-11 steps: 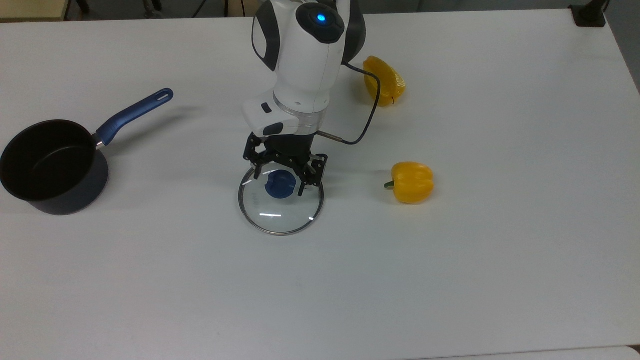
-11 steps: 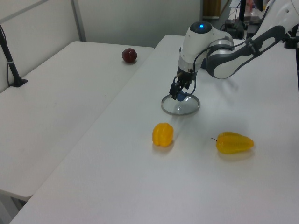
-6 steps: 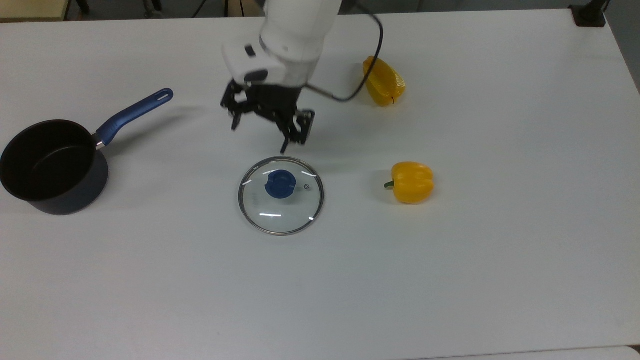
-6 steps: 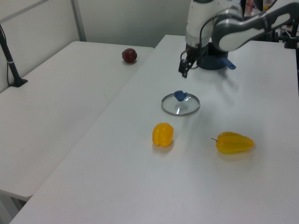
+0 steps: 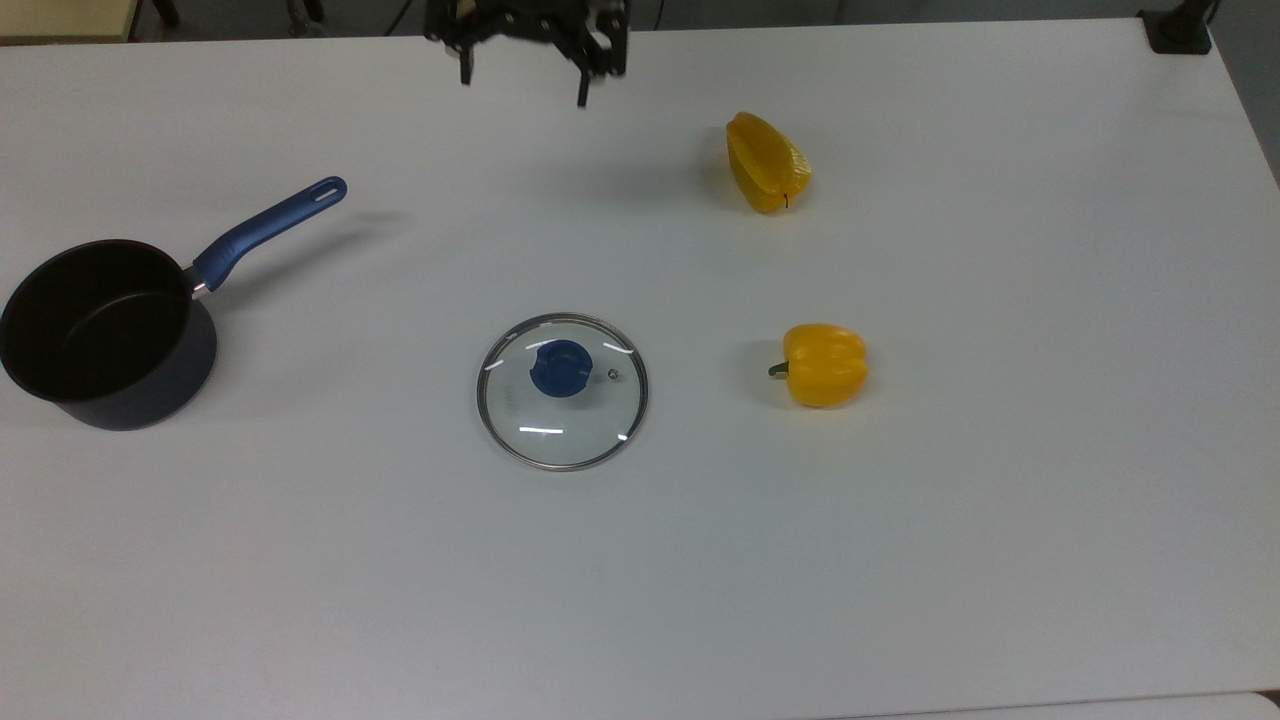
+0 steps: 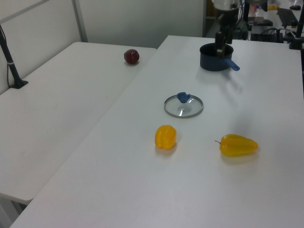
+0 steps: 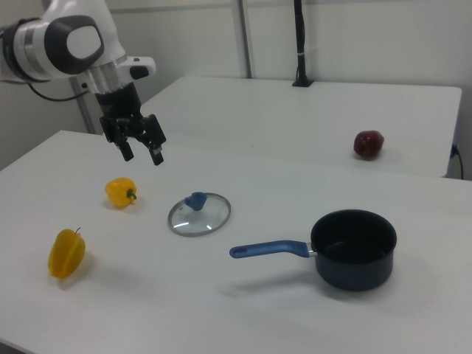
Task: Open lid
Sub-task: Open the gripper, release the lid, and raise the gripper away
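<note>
Now, saucepan (image 5: 95,335) empty, lid (image 5: 562,390) (flat) apart

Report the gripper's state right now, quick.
Gripper: open, holding nothing, raised above the table; the lid lies flat on the table, apart from it.

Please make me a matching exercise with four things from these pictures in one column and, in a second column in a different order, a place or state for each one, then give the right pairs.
Things:
1. lid
2. saucepan
3. gripper
4. red fruit

Places or states:
A. raised in the air above the table, fingers open, holding nothing
B. alone on the neighbouring table
C. flat on the table, blue knob up, apart from the pan
D. uncovered, blue handle sticking out

Right pairs: 1-C, 2-D, 3-A, 4-B
</note>
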